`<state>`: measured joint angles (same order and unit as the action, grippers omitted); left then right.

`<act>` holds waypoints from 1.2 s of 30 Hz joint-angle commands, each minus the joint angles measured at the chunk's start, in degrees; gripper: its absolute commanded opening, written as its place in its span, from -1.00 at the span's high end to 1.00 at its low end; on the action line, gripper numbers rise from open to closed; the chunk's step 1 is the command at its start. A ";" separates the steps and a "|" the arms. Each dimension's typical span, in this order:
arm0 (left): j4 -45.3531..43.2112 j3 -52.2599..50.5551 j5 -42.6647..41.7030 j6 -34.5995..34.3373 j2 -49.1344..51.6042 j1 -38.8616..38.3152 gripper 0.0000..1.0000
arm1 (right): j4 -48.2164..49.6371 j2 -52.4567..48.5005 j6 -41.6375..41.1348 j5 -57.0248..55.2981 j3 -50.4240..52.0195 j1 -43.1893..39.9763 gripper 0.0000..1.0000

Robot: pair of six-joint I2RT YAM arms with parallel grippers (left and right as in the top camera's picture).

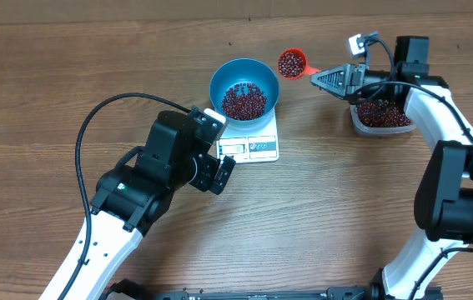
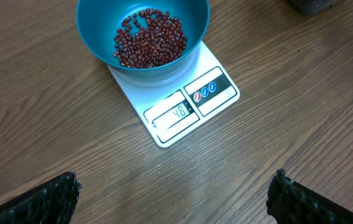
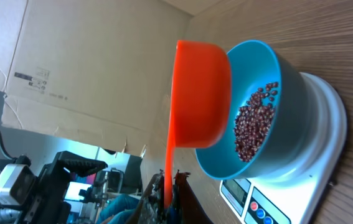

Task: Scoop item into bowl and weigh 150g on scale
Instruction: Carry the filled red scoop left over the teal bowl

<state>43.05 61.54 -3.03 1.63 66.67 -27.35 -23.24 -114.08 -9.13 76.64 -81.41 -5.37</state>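
Observation:
The blue bowl (image 1: 244,86) stands on the white scale (image 1: 261,147) with a heap of dark red beans (image 1: 244,102) in it. My right gripper (image 1: 323,77) is shut on the handle of an orange scoop (image 1: 291,63), which holds beans just right of the bowl's rim. In the right wrist view the scoop (image 3: 201,93) hangs beside the bowl (image 3: 288,118), and the gripper (image 3: 170,196) pinches its handle. My left gripper (image 1: 221,172) stands open at the scale's front left corner. Its fingers (image 2: 45,202) are wide apart over bare table, with the scale (image 2: 207,93) and bowl (image 2: 95,37) ahead.
A clear tub (image 1: 382,117) of beans sits at the right, under my right arm. A black cable (image 1: 82,137) loops over the table left of my left arm. Cardboard (image 3: 70,62) and equipment show beyond the table in the right wrist view.

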 commanded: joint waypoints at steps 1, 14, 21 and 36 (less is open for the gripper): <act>-0.17 1.36 -0.87 -0.55 0.39 -0.15 -0.99 | 2.34 0.02 -3.15 -0.07 -0.09 1.68 0.93; -0.17 1.36 -0.87 -0.55 0.39 -0.15 -0.99 | 8.44 0.02 -1.38 -8.57 -0.09 6.49 0.93; -0.17 1.36 -0.87 -0.55 0.39 -0.15 -0.99 | 8.48 0.02 4.22 -10.16 -0.09 7.34 0.93; -0.17 1.36 -0.87 -0.55 0.39 -0.15 -0.99 | 8.11 0.61 9.66 -10.23 -0.09 9.51 0.93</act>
<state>43.03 61.54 -3.03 1.63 66.67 -27.35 -15.16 -114.08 -1.83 66.11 -81.38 3.84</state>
